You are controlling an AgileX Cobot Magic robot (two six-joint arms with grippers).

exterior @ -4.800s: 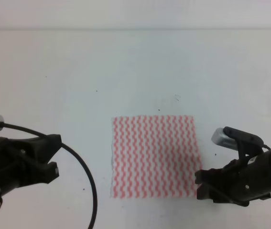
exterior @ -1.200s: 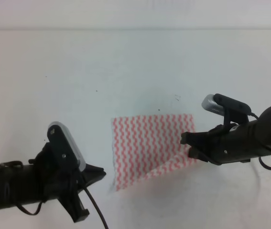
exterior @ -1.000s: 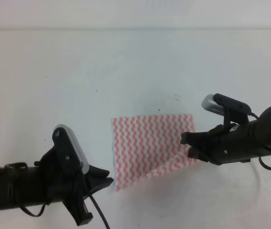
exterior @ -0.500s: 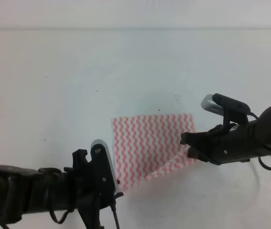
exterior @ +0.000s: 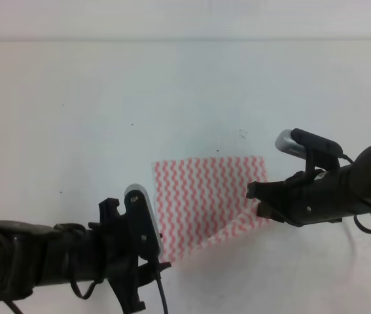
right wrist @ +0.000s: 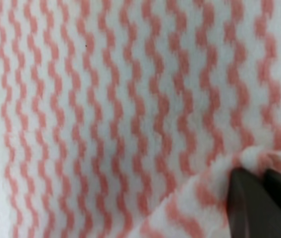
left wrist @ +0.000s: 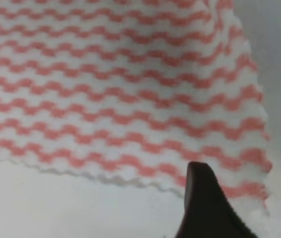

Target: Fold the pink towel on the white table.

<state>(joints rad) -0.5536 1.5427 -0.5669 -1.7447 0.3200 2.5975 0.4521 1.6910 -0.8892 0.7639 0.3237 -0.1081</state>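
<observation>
Your pink towel (exterior: pixel 205 196) lies at lower centre on the white desk (exterior: pixel 172 91). The right pincer (right wrist: pixel 259 191) pinches its lifted right corner. Your left pincer (left wrist: pixel 244 203) is spread at the lower-left corner, one finger cut off by the frame.

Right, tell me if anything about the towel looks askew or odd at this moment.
The pink towel no longer lies square: its near right corner is pinched and lifted by the right gripper, so the near edge runs diagonally. The left gripper sits open at the near left corner, which lies on the white table.
</observation>
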